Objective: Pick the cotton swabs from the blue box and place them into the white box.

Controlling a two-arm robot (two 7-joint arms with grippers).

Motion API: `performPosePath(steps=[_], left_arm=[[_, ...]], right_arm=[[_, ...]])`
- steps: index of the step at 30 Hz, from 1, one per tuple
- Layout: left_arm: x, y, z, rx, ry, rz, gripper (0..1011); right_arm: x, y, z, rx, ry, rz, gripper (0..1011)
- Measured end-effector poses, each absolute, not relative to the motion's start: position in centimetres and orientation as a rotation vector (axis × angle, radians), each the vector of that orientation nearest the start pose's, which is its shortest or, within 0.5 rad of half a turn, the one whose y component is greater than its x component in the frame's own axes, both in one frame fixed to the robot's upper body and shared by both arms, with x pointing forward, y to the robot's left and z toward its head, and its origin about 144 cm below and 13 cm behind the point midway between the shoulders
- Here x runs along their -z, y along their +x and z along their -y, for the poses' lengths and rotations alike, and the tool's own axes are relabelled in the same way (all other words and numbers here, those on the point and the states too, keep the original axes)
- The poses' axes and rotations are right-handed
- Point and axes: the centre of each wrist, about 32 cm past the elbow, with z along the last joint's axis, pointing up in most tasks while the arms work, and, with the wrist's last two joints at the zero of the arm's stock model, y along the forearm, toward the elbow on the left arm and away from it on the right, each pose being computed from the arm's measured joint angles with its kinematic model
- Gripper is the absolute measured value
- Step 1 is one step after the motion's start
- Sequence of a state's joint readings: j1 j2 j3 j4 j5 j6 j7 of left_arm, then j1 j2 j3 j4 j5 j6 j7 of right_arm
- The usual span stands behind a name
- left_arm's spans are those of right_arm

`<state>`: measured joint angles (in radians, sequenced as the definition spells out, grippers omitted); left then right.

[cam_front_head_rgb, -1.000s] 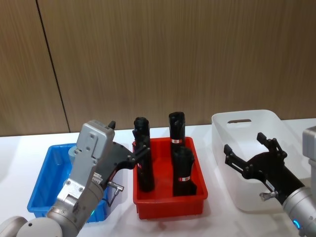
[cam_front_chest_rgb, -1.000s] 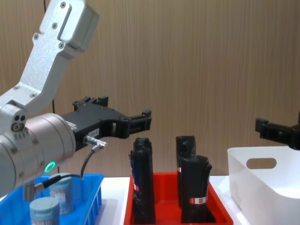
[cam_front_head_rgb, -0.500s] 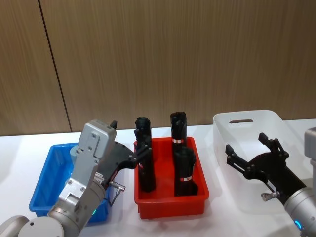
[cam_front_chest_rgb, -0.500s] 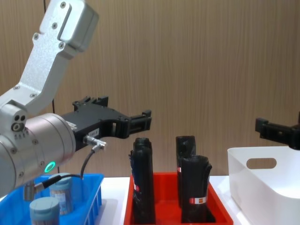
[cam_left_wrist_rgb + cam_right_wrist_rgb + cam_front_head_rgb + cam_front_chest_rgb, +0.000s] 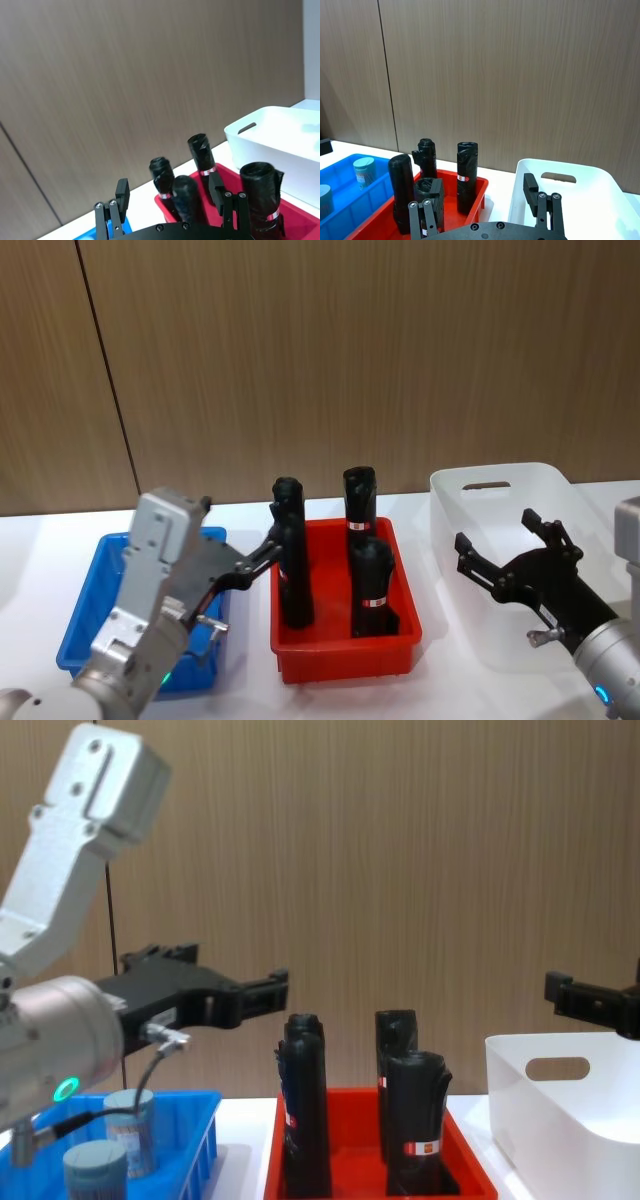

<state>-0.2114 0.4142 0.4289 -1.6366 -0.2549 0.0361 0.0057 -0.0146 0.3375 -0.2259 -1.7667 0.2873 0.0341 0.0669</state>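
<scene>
A red plastic bin sits midway along the white table, its back rim close to the table's far edge, where a brown wood-panel wall rises. Four black wrapped rolls stand upright inside it, each with a red-white label band. Two stand on the bin's left side, one behind the other. Two stand on its right side, the taller-looking one at the back and the other at the front.
</scene>
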Motion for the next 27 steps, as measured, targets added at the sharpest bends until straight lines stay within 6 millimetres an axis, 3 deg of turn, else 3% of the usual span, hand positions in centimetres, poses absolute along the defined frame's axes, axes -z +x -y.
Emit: performPosePath(steps=[27], left_arm=[[-118.7,48.3,-26.4,-1.349,0.085,-0.082,1004]], right_arm=[[-118.9,44.3,23.7,1.229,0.026,0.075,1001]])
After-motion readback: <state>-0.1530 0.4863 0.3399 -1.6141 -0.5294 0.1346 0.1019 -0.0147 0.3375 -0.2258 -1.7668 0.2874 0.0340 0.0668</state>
